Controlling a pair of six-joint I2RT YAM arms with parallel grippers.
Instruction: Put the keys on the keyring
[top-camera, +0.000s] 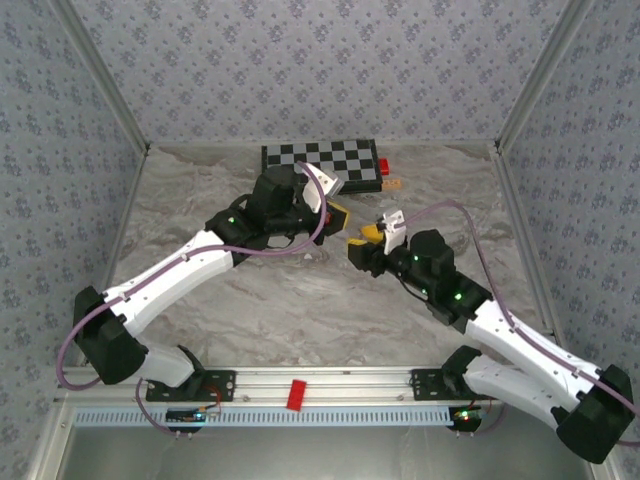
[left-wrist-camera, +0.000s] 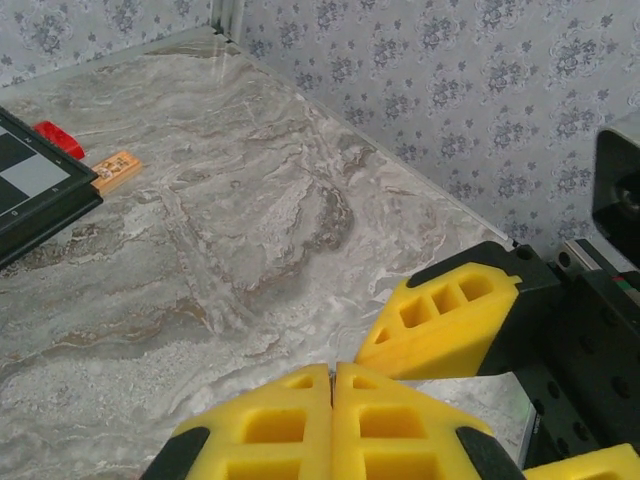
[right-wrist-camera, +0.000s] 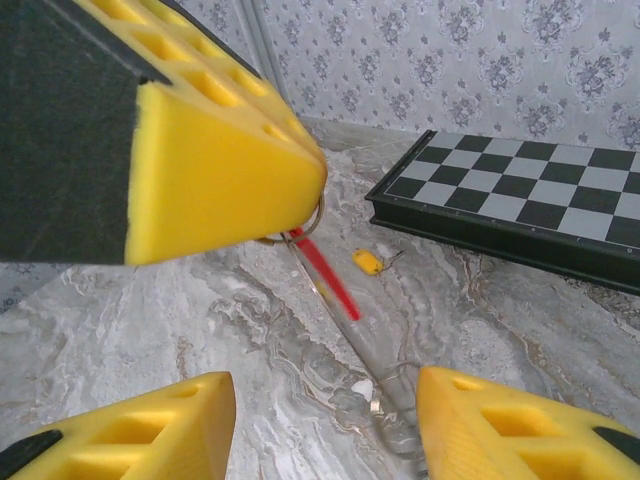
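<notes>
My left gripper (top-camera: 338, 215) is shut on the keyring (right-wrist-camera: 302, 229). In the right wrist view the thin grey loop hangs edge-on and blurred below the left fingertips (right-wrist-camera: 230, 190), its red section (right-wrist-camera: 326, 273) slanting down. In the left wrist view the left gripper (left-wrist-camera: 332, 385) has its pads pressed together with only a hairline slit. A tiny yellow key (right-wrist-camera: 368, 262) lies on the marble near the chessboard. My right gripper (top-camera: 368, 237) stands open just right of the left one. Its fingers (right-wrist-camera: 130, 430) sit wide apart, and the loop's lower end dangles between them untouched.
A black-and-white chessboard (top-camera: 320, 162) lies at the back of the table. A small red piece (top-camera: 383, 167) and a light wooden tag (top-camera: 393, 184) sit by its right end. Patterned walls enclose the marble top (top-camera: 300, 300), and the two grippers nearly touch.
</notes>
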